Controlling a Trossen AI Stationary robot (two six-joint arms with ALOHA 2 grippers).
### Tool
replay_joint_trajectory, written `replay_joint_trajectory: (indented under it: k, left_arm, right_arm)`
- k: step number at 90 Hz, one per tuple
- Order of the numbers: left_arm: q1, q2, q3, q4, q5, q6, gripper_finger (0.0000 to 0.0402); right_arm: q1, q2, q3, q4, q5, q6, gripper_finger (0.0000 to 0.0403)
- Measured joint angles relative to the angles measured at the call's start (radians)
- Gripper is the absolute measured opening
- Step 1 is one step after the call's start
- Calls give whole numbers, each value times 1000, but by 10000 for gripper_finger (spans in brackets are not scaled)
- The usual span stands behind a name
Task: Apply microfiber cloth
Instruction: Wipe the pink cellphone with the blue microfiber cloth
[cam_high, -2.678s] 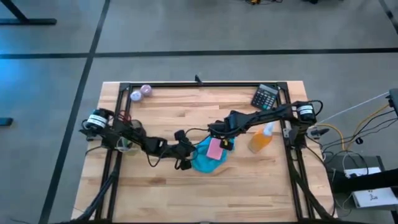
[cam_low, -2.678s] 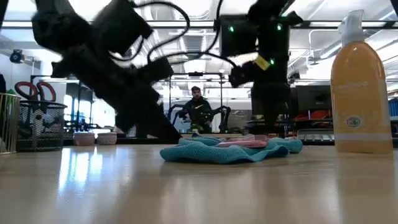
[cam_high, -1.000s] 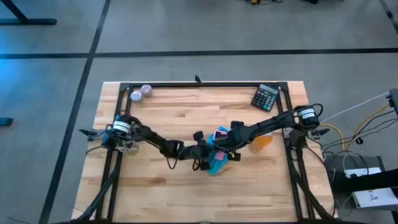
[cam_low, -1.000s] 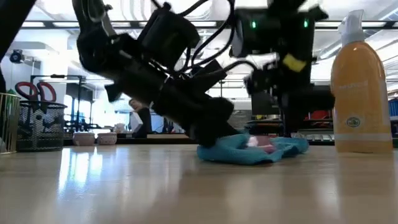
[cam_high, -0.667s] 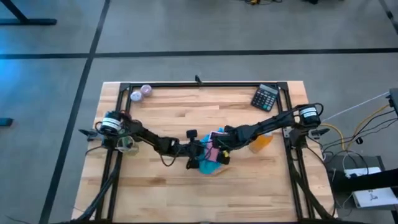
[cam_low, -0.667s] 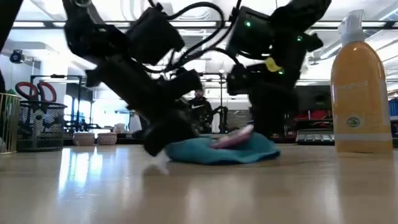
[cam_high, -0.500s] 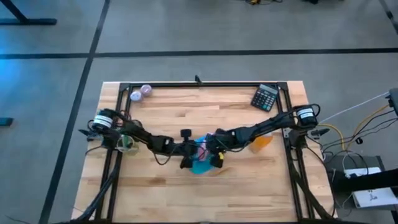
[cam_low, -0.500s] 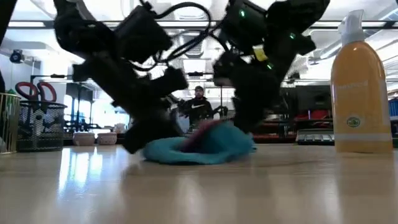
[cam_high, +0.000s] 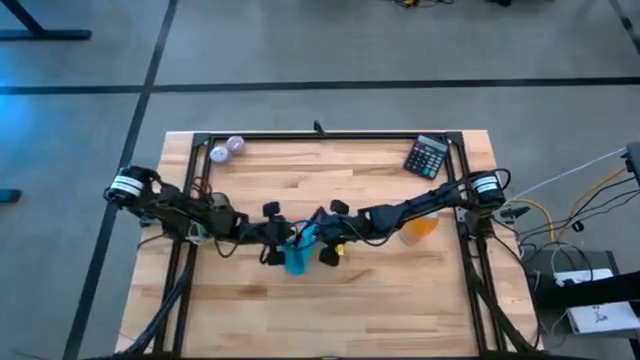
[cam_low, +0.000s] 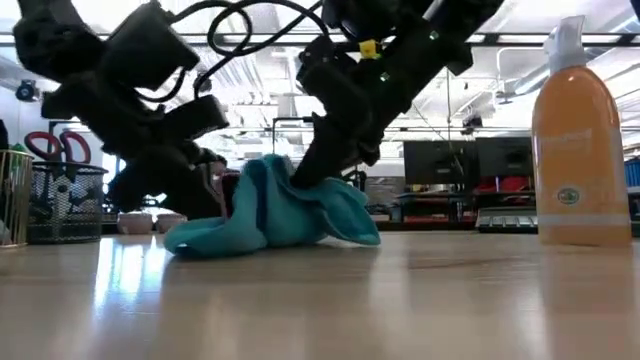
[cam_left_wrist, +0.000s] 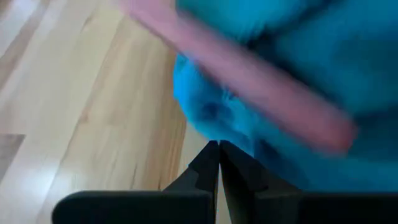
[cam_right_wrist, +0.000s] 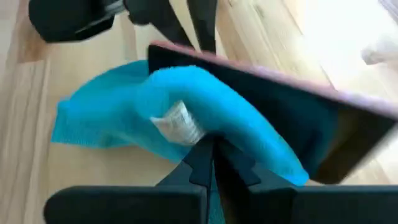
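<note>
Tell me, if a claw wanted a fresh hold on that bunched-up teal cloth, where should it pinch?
Probably the raised fold at the top of the microfiber cloth, coming down from above. The low view shows it heaped into a hump, standing clear of the wooden table, so there a claw could close on fabric alone. Its flat skirt hugs the wood and offers little to pinch. The orange spray bottle stands well aside.

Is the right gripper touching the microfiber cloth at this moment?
Touching. In the right wrist view the right gripper, its fingers pressed together, pinches the teal microfiber cloth, which bunches up directly at the fingertips.
</note>
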Motion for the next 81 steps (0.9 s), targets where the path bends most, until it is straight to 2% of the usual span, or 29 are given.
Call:
replay_joint_trajectory:
  k: [22,30,52,81]
  left_arm:
    - [-1,36,-16,213,4,22,0]
    - [-2,42,2,234,22,37,0]
    - [-28,96,74,229,28,44,0]
    - [-52,195,209,256,83,113,0]
  right_arm:
    - [0,42,-5,69,56,11,0]
    - [0,64,-1,132,77,11,0]
    - [37,49,-5,113,89,37,0]
    - [140,-7,46,-226,190,79,0]
